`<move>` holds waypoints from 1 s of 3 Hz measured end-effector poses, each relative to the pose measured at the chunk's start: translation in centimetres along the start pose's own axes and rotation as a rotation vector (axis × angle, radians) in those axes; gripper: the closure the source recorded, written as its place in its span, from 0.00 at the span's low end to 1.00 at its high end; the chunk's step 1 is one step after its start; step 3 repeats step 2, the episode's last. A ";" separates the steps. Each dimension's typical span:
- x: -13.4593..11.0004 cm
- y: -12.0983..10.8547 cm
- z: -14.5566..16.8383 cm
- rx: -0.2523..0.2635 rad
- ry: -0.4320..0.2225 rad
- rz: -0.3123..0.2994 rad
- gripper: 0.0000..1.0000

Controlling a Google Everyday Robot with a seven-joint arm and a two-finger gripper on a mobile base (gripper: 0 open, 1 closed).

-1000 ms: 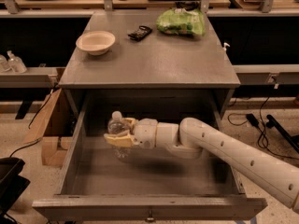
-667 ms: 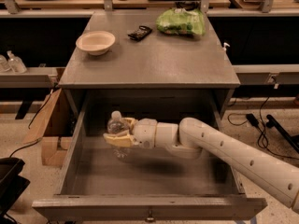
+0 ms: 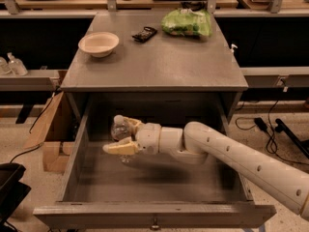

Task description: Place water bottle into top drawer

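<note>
A cardboard box (image 3: 48, 129) sits on speckled floor (image 3: 14, 134) beside the grey table (image 3: 159, 62).

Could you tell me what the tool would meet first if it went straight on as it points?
Probably the drawer, at its side wall: the tool, open around the water bottle inside it, points that way.

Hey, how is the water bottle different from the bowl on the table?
The water bottle is clear; the bowl is opaque cream. The bottle is tall and narrow, while the bowl is wide and shallow. The bottle is between the gripper's open fingers inside the open top drawer; the bowl rests free on the table. Both are toward the table's left side.
</note>
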State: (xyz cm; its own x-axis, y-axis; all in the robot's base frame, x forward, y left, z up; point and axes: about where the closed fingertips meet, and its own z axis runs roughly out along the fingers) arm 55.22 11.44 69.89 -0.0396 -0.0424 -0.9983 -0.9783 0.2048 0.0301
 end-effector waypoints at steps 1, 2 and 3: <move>0.0 0.1 0.1 -0.002 0.000 0.000 0.00; 0.0 0.1 0.1 -0.002 0.000 0.000 0.00; 0.0 0.1 0.1 -0.002 0.000 0.000 0.00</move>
